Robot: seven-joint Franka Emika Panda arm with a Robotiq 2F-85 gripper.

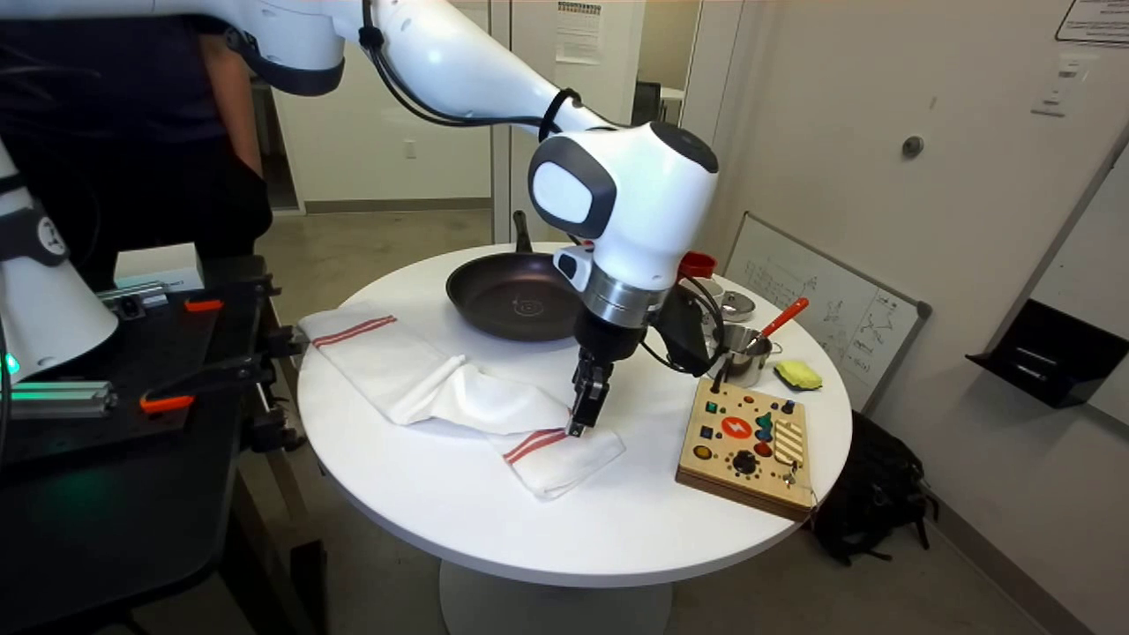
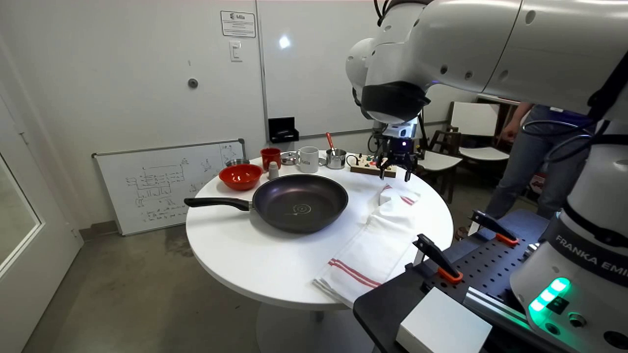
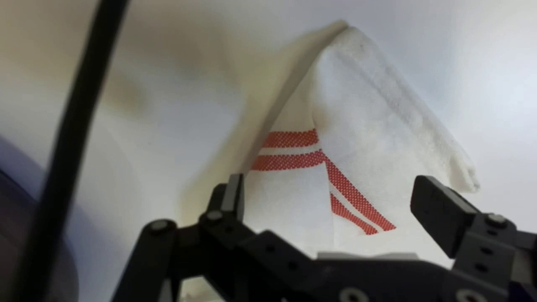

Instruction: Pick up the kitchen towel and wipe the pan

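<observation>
The gripper (image 2: 395,176) hung over the end of the towel (image 2: 375,240) away from the bench (image 1: 132,520), its fingers (image 3: 440,209) wide apart with nothing clamped between them; the tips were clear above the cloth. The towel lay rumpled across the table (image 2: 255,260), beside the pan (image 2: 300,203) but apart from it. The pickup appeared still to come, the wiping not yet begun. The next move seemed to call for closing low on the folded, striped cloth framed in the wrist view, then lifting before any swing to the pan.

A strip of white table showed between towel and pan, apparently room enough for the carry. The towel's other striped end reached the rim near the bench, where a drag might slip it off. The handle (image 2: 216,202) pointed away from the towel, out to the rim. In an exterior view, the bowl (image 2: 240,177) and mug (image 2: 308,160) stood behind the pan; the board (image 1: 728,448) sat near the table's edge.
</observation>
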